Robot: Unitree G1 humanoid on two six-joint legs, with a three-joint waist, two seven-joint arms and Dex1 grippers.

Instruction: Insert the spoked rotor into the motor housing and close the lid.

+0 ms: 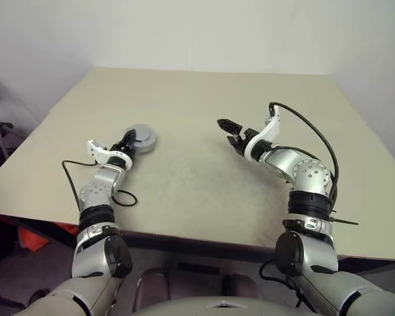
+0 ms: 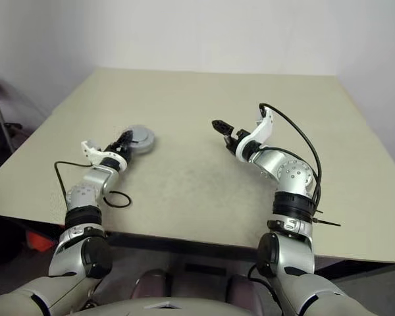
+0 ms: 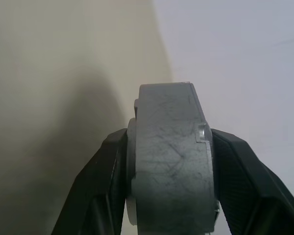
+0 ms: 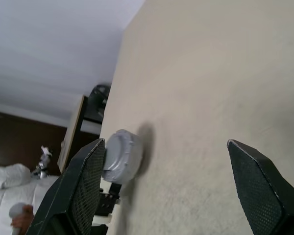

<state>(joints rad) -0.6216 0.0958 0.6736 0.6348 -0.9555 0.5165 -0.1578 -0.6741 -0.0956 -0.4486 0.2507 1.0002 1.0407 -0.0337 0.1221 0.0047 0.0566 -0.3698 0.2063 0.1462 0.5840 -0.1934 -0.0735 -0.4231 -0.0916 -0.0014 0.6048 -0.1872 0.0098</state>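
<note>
The left gripper [image 1: 129,140] is pinching a round grey metal unit, read here as the motor housing [image 1: 143,137] with the lid [image 3: 169,115] seated on it; in the left wrist view its two black fingers [image 3: 100,191] bear on opposite sides of a boxy block on the housing's side. No copper windings and no spoked rotor can be seen, so the assembly appears closed, though the interior cannot be checked. The housing sits on or just above the beige worktop [image 1: 204,164]; contact cannot be confirmed. The right gripper [image 1: 232,131] is spread wide and empty, well apart from the housing on the side away from the left arm, hovering over bare worktop. Judged step: setting the closed unit down and releasing it. To do it well, the flat base should meet the worktop squarely before the fingers part, and they should part evenly so the unit is not dragged or tipped; the free gripper should stay clear. Orientation: in the head views the smooth round face points up, so the short cylinder axis stands roughly vertical, with no marked long axis.
</note>
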